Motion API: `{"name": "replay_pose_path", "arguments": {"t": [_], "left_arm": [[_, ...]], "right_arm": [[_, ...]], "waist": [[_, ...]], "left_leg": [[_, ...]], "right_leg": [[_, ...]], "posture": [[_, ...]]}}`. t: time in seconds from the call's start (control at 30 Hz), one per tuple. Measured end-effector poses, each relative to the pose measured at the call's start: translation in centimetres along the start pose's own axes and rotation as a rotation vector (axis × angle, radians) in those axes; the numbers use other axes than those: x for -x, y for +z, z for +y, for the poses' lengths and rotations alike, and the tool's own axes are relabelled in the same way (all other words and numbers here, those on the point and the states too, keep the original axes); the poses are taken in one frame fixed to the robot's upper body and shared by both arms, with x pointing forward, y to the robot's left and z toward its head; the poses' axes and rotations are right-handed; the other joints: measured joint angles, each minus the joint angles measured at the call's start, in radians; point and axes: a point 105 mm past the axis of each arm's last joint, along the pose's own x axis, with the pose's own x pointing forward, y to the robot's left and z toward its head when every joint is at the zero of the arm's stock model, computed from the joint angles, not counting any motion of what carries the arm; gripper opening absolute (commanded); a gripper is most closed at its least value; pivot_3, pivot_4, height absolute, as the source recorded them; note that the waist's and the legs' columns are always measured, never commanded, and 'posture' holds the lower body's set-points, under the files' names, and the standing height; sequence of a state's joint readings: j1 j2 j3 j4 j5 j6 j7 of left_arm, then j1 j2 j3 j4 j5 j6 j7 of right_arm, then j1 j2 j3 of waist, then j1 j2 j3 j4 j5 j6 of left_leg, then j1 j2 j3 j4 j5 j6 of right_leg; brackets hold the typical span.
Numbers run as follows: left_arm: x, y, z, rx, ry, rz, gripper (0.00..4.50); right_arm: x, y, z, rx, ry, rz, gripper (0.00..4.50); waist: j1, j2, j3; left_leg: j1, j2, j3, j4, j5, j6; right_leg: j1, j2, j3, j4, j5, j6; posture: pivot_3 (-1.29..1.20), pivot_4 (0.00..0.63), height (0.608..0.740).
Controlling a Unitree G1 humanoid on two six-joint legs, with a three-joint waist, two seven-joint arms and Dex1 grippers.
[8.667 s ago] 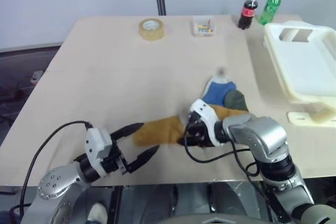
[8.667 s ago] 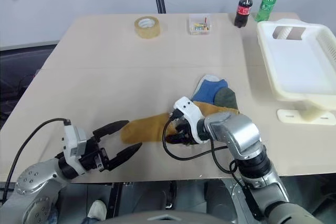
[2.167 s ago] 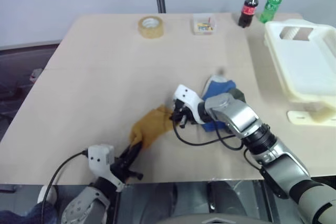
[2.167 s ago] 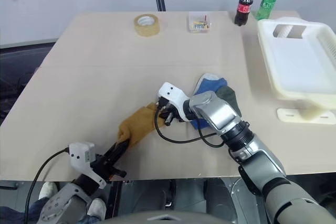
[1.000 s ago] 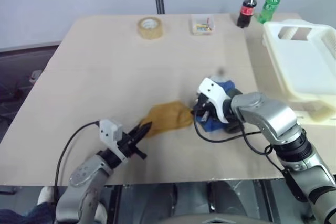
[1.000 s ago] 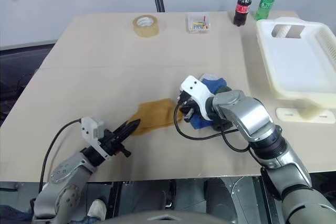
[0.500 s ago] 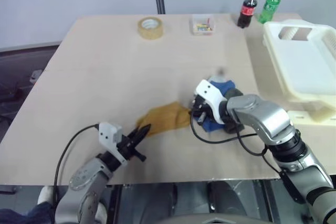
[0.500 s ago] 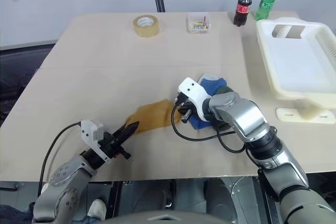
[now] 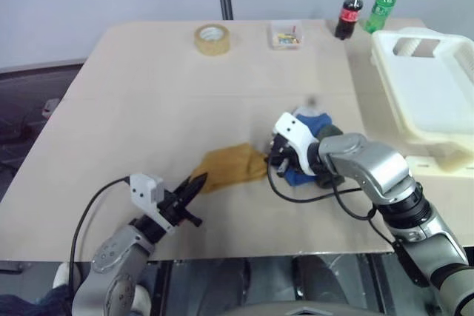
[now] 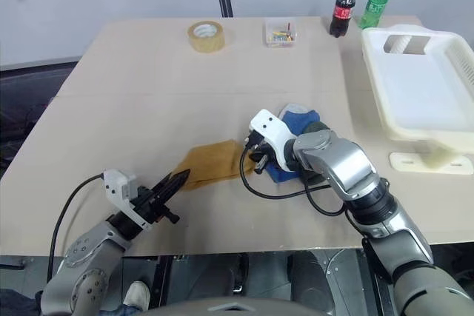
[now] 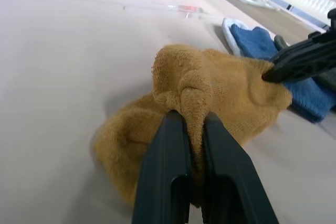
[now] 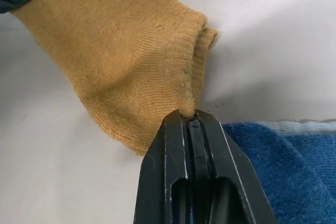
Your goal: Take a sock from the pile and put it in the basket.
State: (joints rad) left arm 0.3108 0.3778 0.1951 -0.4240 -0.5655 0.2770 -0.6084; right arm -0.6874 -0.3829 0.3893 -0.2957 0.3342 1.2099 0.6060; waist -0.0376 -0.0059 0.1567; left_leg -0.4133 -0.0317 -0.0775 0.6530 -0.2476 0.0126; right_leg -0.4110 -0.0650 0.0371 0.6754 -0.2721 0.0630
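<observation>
The mustard-yellow sock is held bunched between my grippers, left of the pile. In that pile I see a blue sock and a light one, with a dark green one partly behind my right arm. My left gripper is shut on a raised fold at the sock's near-left end, as the left wrist view shows. At the opposite end my right gripper is shut, pinching the edge of the sock's cuff. The cream-white basket stands at the far right, holding nothing I can see.
Along the table's far edge stand a tape roll, a small clear box, a cola bottle and a green bottle. The table's front edge runs just below my left gripper. Open tabletop stretches to the left.
In the earliest frames my left gripper stood open beside the sock; now it is shut on the sock's left end. Over the latest frames both hands and the sock have moved only slightly.
</observation>
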Motion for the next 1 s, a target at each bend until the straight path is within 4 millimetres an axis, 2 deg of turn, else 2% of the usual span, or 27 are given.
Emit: {"name": "replay_pose_path", "arguments": {"t": [0.07, 0.2, 0.27, 0.37, 0.43, 0.5, 0.6, 0.67, 0.73, 0.8, 1.0], "left_arm": [[0.0, -0.1, 0.0, -0.003, 0.002, 0.003, 0.08], [0.0, -0.2, 0.2, -0.018, 0.010, 0.014, 0.00], [-0.1, -0.3, 0.2, -0.022, 0.009, 0.017, 0.00], [-0.2, -0.5, 0.2, -0.015, 0.010, 0.020, 0.00], [-0.2, -0.5, 0.2, -0.012, 0.011, 0.017, 0.00], [-0.3, -0.5, 0.2, -0.016, 0.011, 0.018, 0.00], [-0.4, -0.6, 0.1, -0.016, 0.009, 0.019, 0.00], [-0.5, -0.6, 0.0, -0.019, 0.005, 0.020, 0.00], [-0.6, -0.7, -0.1, -0.017, 0.002, 0.021, 0.00], [-0.7, -0.7, -0.2, -0.014, -0.001, 0.020, 0.00], [-0.8, -0.8, -0.2, -0.014, 0.007, 0.025, 0.00]], "right_arm": [[0.0, 0.0, 0.0, 0.000, 0.000, -0.002, 0.00], [-0.3, 0.0, 0.1, 0.002, 0.003, -0.003, 1.22], [-0.3, -0.1, 0.0, 0.007, 0.000, 0.002, 1.97], [-0.2, -0.1, 0.0, 0.003, 0.008, -0.002, 1.97], [0.2, 0.9, 0.0, -0.027, 0.032, -0.055, 1.97], [0.8, 2.8, 0.0, -0.007, 0.053, -0.142, 1.97], [1.3, 5.7, 1.0, 0.124, 0.093, -0.315, 1.97], [1.1, 6.2, 1.9, 0.252, 0.103, -0.375, 1.97], [-0.2, 5.1, 2.6, 0.344, 0.123, -0.370, 1.97], [-1.5, 3.6, 2.5, 0.363, 0.129, -0.344, 1.97], [-4.1, 0.9, 0.3, 0.358, 0.051, -0.238, 1.97]], "waist": [[0.000, 0.000, 0.000], [0.000, 0.000, 0.000], [0.000, 0.000, 0.000], [0.000, 0.000, 0.000], [-0.001, 0.000, 0.000], [-0.001, 0.000, 0.000], [-0.001, 0.000, 0.000], [-0.001, 0.000, 0.000], [-0.001, -0.001, -0.001], [-0.001, -0.001, -0.001], [-0.001, -0.001, -0.001]], "left_leg": [[0.000, 0.000, 0.000, 0.000, 0.000, 0.000], [0.000, 0.000, 0.000, 0.000, 0.000, 0.000], [0.000, 0.000, 0.000, 0.000, 0.000, 0.000], [0.000, 0.000, 0.000, 0.000, 0.000, 0.000], [0.000, 0.000, 0.000, 0.000, 0.000, 0.000], [0.000, 0.000, 0.000, 0.000, 0.000, 0.000], [0.000, 0.000, 0.000, 0.000, 0.000, 0.000], [0.000, 0.000, 0.000, 0.000, 0.000, 0.000], [0.000, 0.000, 0.000, 0.000, 0.000, 0.000], [0.001, 0.000, 0.000, 0.000, 0.000, 0.000], [0.001, 0.000, 0.000, 0.000, 0.001, -0.002]], "right_leg": [[0.000, 0.000, 0.000, 0.000, 0.000, 0.000], [0.000, 0.000, 0.000, 0.000, 0.000, 0.000], [0.000, 0.000, 0.000, 0.000, 0.000, 0.000], [0.000, 0.000, 0.000, 0.000, 0.000, 0.000], [0.000, 0.000, 0.000, 0.000, 0.000, 0.000], [0.000, 0.001, 0.000, 0.000, 0.000, 0.000], [0.000, 0.001, 0.000, 0.000, 0.000, 0.000], [0.000, 0.001, 0.000, 0.000, 0.000, 0.000], [0.000, 0.001, 0.000, 0.000, 0.000, 0.000], [0.000, 0.001, 0.000, 0.001, 0.000, 0.000], [0.000, 0.001, 0.000, 0.001, 0.000, 0.000]], "posture": [[0.00, 0.150, 0.738], [0.00, 0.150, 0.738], [0.00, 0.150, 0.738], [0.00, 0.150, 0.738], [0.00, 0.150, 0.738], [0.00, 0.150, 0.738], [0.00, 0.150, 0.738], [0.00, 0.150, 0.738], [0.00, 0.150, 0.738], [0.00, 0.150, 0.738], [0.00, 0.150, 0.738]]}}
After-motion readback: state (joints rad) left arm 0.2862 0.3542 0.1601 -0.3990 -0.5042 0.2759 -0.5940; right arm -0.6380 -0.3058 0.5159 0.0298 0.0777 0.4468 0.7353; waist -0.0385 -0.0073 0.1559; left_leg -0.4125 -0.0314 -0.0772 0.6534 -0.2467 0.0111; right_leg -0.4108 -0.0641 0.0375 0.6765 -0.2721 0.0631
